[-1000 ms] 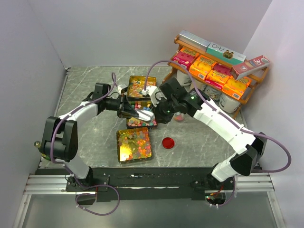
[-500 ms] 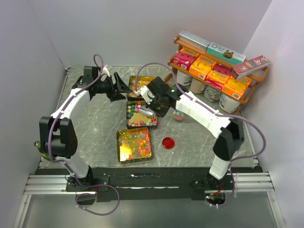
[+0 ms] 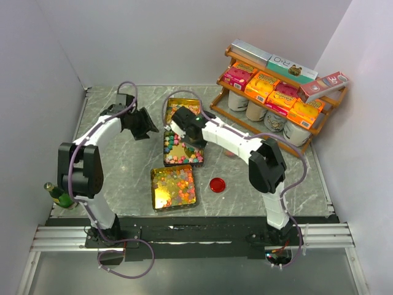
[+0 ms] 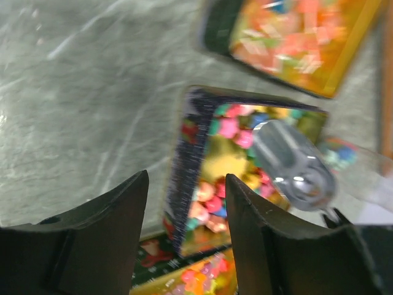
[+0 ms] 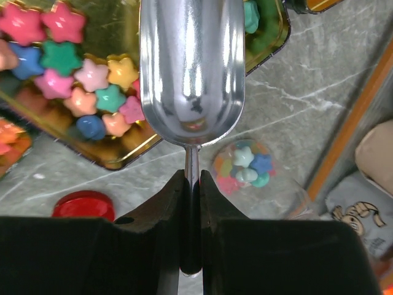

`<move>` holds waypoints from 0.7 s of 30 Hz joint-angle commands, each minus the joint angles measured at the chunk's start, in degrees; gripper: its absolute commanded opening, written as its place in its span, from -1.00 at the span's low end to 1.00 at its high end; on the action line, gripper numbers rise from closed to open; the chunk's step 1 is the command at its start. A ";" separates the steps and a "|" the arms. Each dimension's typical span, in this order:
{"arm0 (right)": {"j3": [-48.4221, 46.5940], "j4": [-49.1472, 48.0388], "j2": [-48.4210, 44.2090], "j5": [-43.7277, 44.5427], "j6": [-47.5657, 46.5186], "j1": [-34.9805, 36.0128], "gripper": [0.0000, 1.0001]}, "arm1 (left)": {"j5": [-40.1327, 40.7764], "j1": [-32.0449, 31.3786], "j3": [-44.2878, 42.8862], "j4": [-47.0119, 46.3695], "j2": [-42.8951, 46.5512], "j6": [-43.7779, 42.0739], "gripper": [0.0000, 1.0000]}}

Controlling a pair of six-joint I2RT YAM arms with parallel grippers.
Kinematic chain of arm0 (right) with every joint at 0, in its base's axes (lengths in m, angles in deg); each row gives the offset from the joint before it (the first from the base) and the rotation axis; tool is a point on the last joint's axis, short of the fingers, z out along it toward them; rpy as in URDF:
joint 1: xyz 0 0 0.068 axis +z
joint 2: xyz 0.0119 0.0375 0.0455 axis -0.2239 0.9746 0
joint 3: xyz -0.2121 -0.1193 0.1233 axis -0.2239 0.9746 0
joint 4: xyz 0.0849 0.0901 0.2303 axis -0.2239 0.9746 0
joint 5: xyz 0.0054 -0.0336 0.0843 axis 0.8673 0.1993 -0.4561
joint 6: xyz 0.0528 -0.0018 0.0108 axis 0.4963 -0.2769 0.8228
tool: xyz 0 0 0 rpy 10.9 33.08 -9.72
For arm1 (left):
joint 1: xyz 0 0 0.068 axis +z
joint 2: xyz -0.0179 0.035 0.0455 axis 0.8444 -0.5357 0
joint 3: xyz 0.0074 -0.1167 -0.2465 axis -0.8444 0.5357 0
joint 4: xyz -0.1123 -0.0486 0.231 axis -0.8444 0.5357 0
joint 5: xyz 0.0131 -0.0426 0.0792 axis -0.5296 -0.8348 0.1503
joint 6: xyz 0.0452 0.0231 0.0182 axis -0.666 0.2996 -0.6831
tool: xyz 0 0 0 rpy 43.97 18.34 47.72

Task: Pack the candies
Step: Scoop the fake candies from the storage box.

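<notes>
The candies (image 5: 80, 86) are star-shaped sweets in pink, green, blue and yellow, lying in the middle gold tin (image 3: 182, 149). More candies fill the near tin (image 3: 174, 186) and the far tin (image 3: 182, 109). A few sit in a small clear jar (image 5: 245, 167). My right gripper (image 5: 192, 176) (image 3: 191, 132) is shut on the handle of a metal scoop (image 5: 192, 67), whose empty bowl hangs over the middle tin's edge. My left gripper (image 4: 186, 181) (image 3: 152, 126) is open with nothing in it, left of the middle tin (image 4: 245, 178).
A red round lid (image 3: 217, 184) lies on the marble table right of the near tin. At the back right, a wooden shelf (image 3: 276, 86) holds orange and pink boxes and jars. A green bottle (image 3: 58, 194) stands at the table's left edge.
My left gripper has opened and drawn back to the left, away from the middle tin. The right arm has lowered the scoop over the middle tin.
</notes>
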 commanded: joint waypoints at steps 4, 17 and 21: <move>-0.45 -4.17 2.31 9.05 -2.07 2.97 -1.00 | 7.03 -2.49 1.50 1.43 -5.50 2.84 0.16; -0.72 -6.28 7.15 9.32 -4.44 4.12 -1.00 | 8.26 -3.63 -0.17 3.11 -12.00 3.02 0.08; 0.07 -7.07 7.24 8.00 -5.49 4.65 -1.00 | 7.65 -4.24 -1.40 3.38 -13.41 2.93 0.08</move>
